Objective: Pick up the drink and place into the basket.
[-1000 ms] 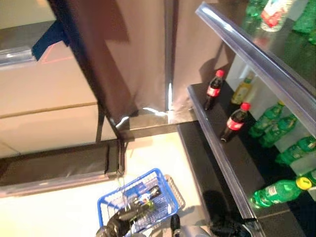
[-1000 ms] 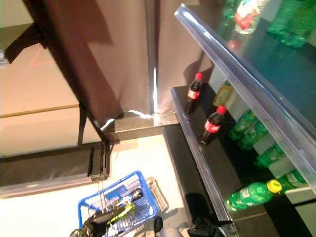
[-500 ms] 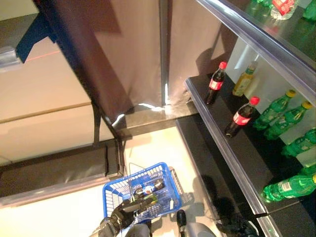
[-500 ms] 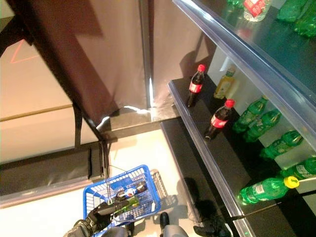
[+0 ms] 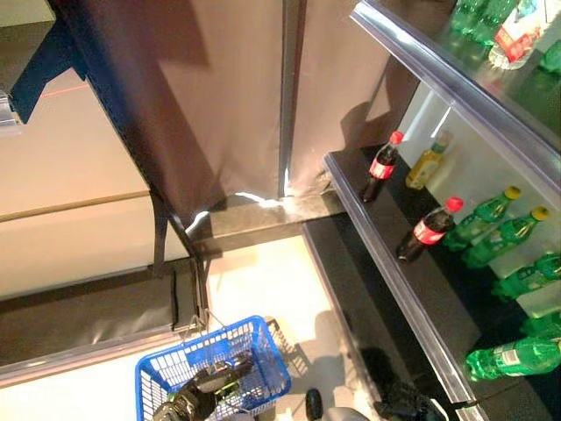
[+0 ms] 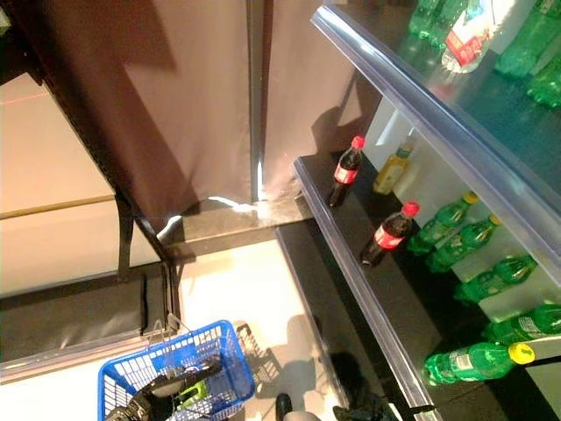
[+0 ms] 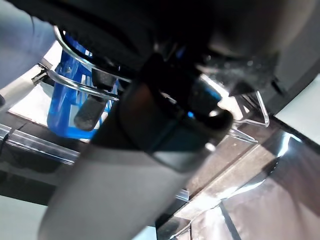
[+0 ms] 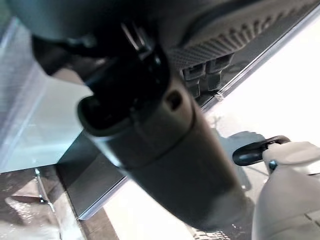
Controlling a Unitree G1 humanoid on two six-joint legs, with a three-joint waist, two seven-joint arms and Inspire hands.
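Observation:
Cola bottles with red caps (image 5: pixel 382 167) (image 5: pixel 428 230) stand on the dark lower shelf (image 5: pixel 377 254) at the right, with a yellow drink (image 5: pixel 428 160) behind them and green bottles (image 5: pixel 480 217) further right. One green bottle (image 5: pixel 513 358) stands upright near the shelf's front. The blue basket (image 5: pixel 188 349) hangs low at the left. My left hand (image 5: pixel 195 396) is shut on its wire handles (image 7: pixel 75 82). Dark and green drinks (image 5: pixel 232 364) lie inside it. My right hand (image 5: pixel 399 409) hangs low by the shelf's front edge, apart from the bottles.
An upper shelf (image 5: pixel 438 74) with a clear front rail carries more green bottles (image 5: pixel 473 13). A brown panel with a metal post (image 5: pixel 287 96) closes the back. A dark low ledge (image 5: pixel 88 311) runs along the left. Pale floor (image 5: pixel 254 281) lies between ledge and shelf.
The whole picture has shifted, so the camera has moved. The blue basket now hangs further left and lower in view. The bottles on the shelf stand as before.

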